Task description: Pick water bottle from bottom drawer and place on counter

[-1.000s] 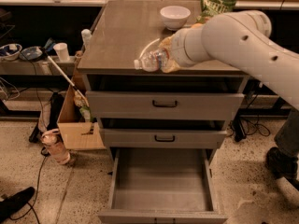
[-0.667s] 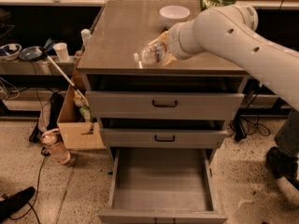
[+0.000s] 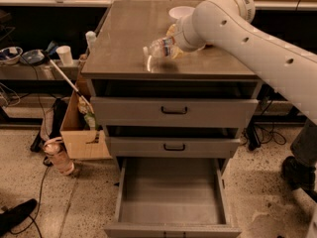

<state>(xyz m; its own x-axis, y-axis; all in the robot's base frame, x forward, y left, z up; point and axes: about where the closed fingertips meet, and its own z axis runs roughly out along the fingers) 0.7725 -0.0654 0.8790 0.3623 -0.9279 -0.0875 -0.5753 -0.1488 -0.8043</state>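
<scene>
The hand (image 3: 172, 47) pinches the small clear plastic water bottle (image 3: 157, 48) at its base end, with the white cap pointing left. A second ago the bottle hung nearer the front edge of the flat grey-brown metal desk (image 3: 124, 38); it is now farther in, low over the surface and nearer the white bowl (image 3: 181, 12). The deep grey bottom drawer (image 3: 171, 197) stands open below. By my judgement, only the set-down and release remain.
</scene>
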